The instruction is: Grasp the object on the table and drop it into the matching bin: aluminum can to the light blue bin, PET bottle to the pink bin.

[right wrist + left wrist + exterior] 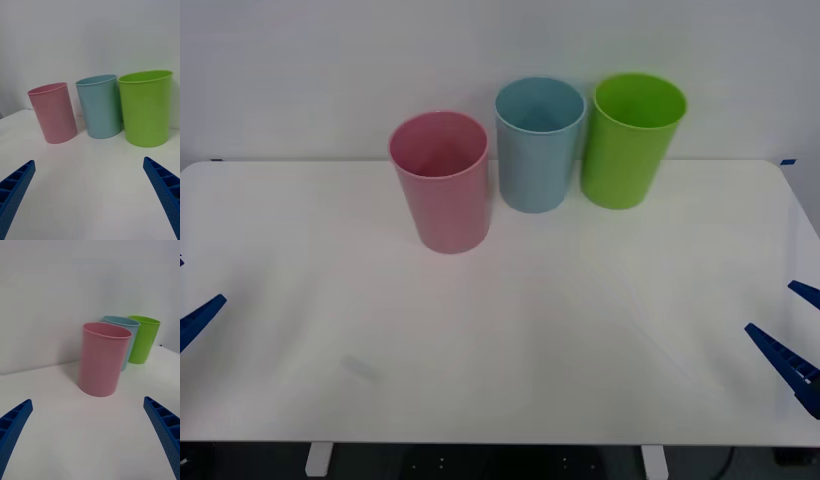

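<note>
Right gripper (90, 198): its blue ribbed fingers (165, 191) are standing spread wide with nothing between them, hovering over the table's near right edge; in the front view its tips (785, 355) are poking in from the right.
Left gripper (88, 438): likewise spread wide and gripping nothing, hanging above the near left of the table; one blue fingertip (200, 318) is showing at the left edge of the front view.
Table (510, 350): a white top with rounded corners, lying under both grippers.
Pink bin (441, 181): standing upright at the back, left of centre and slightly forward of the others.
Light blue bin (538, 145): standing upright just right of the pink one, near the wall.
Lime green bin (632, 140): standing upright just beside the blue one, on its right.
Bottle: I cannot tell where it is.
Room: a plain white wall (330, 70) is rising right behind the bins.
</note>
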Robot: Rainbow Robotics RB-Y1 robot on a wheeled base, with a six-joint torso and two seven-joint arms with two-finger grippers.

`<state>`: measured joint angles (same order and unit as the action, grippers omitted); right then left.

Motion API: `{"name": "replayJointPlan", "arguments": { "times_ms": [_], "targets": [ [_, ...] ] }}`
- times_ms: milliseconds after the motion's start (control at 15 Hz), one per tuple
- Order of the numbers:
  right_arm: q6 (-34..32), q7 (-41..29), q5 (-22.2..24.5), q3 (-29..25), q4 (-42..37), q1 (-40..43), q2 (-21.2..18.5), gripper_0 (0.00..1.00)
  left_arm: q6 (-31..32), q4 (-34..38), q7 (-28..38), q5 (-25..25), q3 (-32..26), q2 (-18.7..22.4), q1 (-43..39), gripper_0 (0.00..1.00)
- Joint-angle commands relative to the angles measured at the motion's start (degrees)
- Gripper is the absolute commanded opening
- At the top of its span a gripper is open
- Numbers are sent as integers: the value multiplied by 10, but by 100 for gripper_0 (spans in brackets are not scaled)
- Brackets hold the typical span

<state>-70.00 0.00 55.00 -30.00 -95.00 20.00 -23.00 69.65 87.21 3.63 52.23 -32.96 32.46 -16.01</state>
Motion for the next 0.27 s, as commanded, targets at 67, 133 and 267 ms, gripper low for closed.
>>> {"name": "replayJointPlan", "arguments": {
  "times_ms": [67, 133, 267],
  "targets": [
    [0, 0, 0, 0, 0, 0, 0, 100, -1, 0, 3, -3, 1, 1, -10, 100],
    [0, 0, 0, 0, 0, 0, 0, 100, -1, 0, 3, -3, 1, 1, -10, 100],
    [0, 0, 0, 0, 0, 0, 0, 100, -1, 0, 3, -3, 1, 1, -10, 100]
  ]
}}
